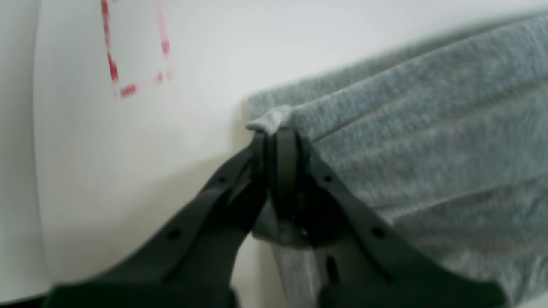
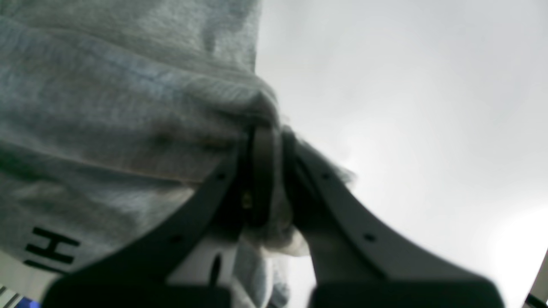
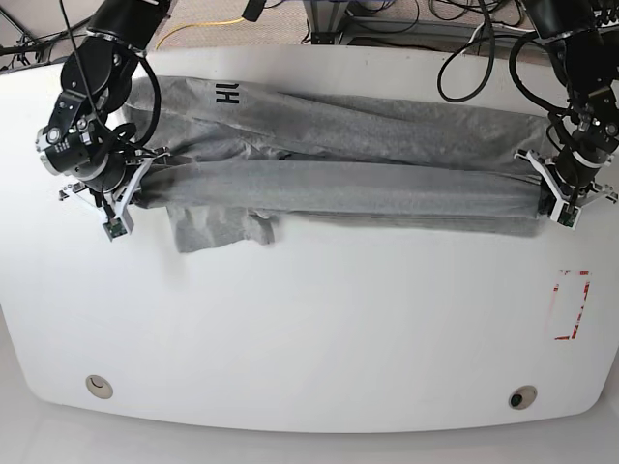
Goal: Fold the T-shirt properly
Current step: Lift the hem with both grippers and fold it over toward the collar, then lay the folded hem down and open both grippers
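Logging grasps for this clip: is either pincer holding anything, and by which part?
Both hold the T-shirt. The left pincer pinches a folded edge corner at one end; the right pincer pinches bunched fabric at the other end, near the lettering.

base: overhead, looking down on whole white table (image 3: 309, 329) | left wrist: close behind its gripper (image 1: 278, 137) | right wrist: likewise close (image 2: 267, 132) | shared: T-shirt (image 3: 338, 184) ends

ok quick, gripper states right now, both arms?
Left gripper: shut, pinching an edge of the T-shirt.
Right gripper: shut, clamped on bunched fabric at the other end of the same T-shirt.
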Available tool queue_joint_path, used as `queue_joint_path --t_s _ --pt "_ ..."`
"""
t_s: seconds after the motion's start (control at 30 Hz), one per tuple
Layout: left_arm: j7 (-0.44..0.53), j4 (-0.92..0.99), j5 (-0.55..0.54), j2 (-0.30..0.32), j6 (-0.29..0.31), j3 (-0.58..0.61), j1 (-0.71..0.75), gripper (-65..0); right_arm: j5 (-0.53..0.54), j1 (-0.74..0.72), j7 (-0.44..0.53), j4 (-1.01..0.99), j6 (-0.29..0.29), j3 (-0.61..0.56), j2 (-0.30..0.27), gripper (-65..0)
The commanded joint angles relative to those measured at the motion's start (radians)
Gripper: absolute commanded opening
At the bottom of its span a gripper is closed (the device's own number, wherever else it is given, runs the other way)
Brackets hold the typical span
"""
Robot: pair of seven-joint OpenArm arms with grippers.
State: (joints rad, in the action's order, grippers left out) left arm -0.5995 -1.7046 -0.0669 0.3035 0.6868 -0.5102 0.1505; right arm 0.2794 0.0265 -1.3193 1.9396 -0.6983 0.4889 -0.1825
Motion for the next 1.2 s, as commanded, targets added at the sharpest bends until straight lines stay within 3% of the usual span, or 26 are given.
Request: queue_joint_path --t_s 0.0,0.13,0.23,0.5,0.6,0.63,0.73,0.8,0.87,1.0,1.07,1.17 --pt "-0.03 -0.05 0.0 0.006 0.011 -0.041 0.025 -65.0 -0.002 0.042 0.013 0.025 0.0 0.026 -0.008 -65.0" --pt "-0.044 -0.053 0.009 -0.031 0.011 -0.092 0.059 -65.0 -0.002 0.103 0.014 0.025 0.0 0.029 -0.001 -65.0" --pt "-0.044 -0.05 0.009 -0.031 0.011 -0.1 0.088 -65.0 -0.002 0.138 0.014 0.027 0.0 0.032 0.031 -65.0" --pt "-0.044 -0.048 0.009 -0.033 0.011 -0.1 0.163 -65.0 -0.002 0.204 0.017 0.027 0.0 0.032 0.036 -64.4" --pt "-0.046 -0.048 0.011 -0.031 0.011 -0.098 0.171 -60.4 -0.002 0.207 0.017 0.027 0.0 0.032 0.054 -64.2" --pt "-0.055 -0.048 0.011 -0.03 0.011 -0.098 0.18 -55.8 -0.002 0.209 0.017 0.027 0.0 0.037 0.062 -63.7" --pt "-0.098 -0.048 0.011 -0.028 0.011 -0.098 0.18 -40.1 -0.002 0.209 0.016 0.027 0.0 0.098 0.076 -54.5" --pt "-0.127 -0.048 0.011 -0.028 0.011 -0.097 0.179 -29.2 -0.001 0.203 0.016 0.027 0.0 0.138 0.084 -42.0" --pt "-0.141 -0.048 0.008 -0.028 0.011 -0.092 0.16 -23.7 0.025 0.198 0.017 0.047 0.0 0.181 0.105 -28.7" --pt "-0.141 -0.051 0.003 -0.027 0.011 -0.072 0.102 -25.0 0.168 0.169 0.013 0.063 0.0 0.255 0.104 -11.4" --pt "-0.141 -0.059 0.002 -0.027 0.011 -0.072 0.09 -25.6 0.238 0.158 0.013 0.063 0.0 0.27 0.104 -7.9" --pt "-0.141 -0.087 0.002 -0.028 0.011 -0.074 0.051 -26.7 0.263 0.132 0.014 0.06 0.0 0.287 0.093 -9.4"
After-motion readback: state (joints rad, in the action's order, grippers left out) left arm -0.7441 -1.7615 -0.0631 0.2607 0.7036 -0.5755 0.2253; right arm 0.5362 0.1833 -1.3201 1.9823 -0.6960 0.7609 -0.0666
